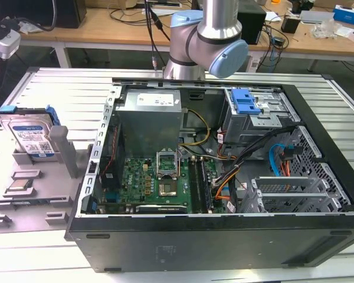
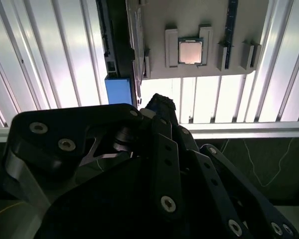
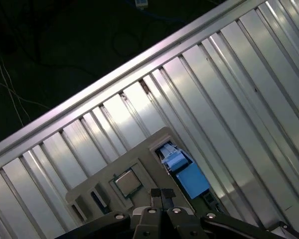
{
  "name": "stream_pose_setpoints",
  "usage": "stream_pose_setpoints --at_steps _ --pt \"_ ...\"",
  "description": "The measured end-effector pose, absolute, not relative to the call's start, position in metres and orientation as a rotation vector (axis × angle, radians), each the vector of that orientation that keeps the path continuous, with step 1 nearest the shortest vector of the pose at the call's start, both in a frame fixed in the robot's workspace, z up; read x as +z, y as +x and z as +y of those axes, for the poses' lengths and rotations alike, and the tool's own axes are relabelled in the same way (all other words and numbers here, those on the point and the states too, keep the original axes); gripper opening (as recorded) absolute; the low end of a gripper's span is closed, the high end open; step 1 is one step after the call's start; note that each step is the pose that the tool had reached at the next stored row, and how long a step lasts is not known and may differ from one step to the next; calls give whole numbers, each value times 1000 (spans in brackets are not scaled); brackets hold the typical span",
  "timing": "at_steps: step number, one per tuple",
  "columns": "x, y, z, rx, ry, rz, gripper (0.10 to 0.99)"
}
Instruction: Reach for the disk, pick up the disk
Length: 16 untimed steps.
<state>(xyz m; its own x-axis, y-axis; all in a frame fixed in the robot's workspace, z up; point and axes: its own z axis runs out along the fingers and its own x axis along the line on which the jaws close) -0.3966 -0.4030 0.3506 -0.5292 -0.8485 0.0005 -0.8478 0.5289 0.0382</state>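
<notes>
Black fingers pressed together, flat silver disk, blue-framed

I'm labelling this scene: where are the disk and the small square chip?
disk [image 1: 32,140]: exterior view, on its white-and-blue label.
chip [image 2: 190,51]: second wrist view, middle of its metal top.

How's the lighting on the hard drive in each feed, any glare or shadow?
Exterior view: even light, no glare on the silver hard drive in its blue bracket. Second wrist view: the ribbed metal table glares white; the black end effector is in shadow. First wrist view: glare streaks on the table, none on the drive.
</notes>
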Motion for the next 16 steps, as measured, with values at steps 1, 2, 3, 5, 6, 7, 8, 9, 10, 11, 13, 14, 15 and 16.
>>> stream_pose_setpoints --at_steps 1,2,3,5,6,7,8,9,10,11,13,14,15,16 --pt "351 -397 -403 -52 1527 -2723 106" --pt "351 -397 -403 -52 1535 -2718 106" --pt "351 -397 -403 -51 1542 -2714 106" --pt "351 -397 -403 -51 1555 -2707 106" --pt "351 -397 -403 -51 1561 -2703 106" --pt "351 -397 -403 -51 1567 -2700 106" --pt "351 -397 -403 -51 1573 -2696 106" --pt "351 -397 -403 -51 1578 -2693 106" --pt "351 -397 -403 -51 1584 -2690 106" --pt "351 -397 -403 -51 1589 -2687 106" --pt "351 -397 -403 -51 1603 -2678 106" --pt "351 -397 -403 -51 1613 -2672 106" --pt "351 -397 -403 -51 1626 -2664 106" --pt "351 -397 -403 -50 1633 -2659 106"
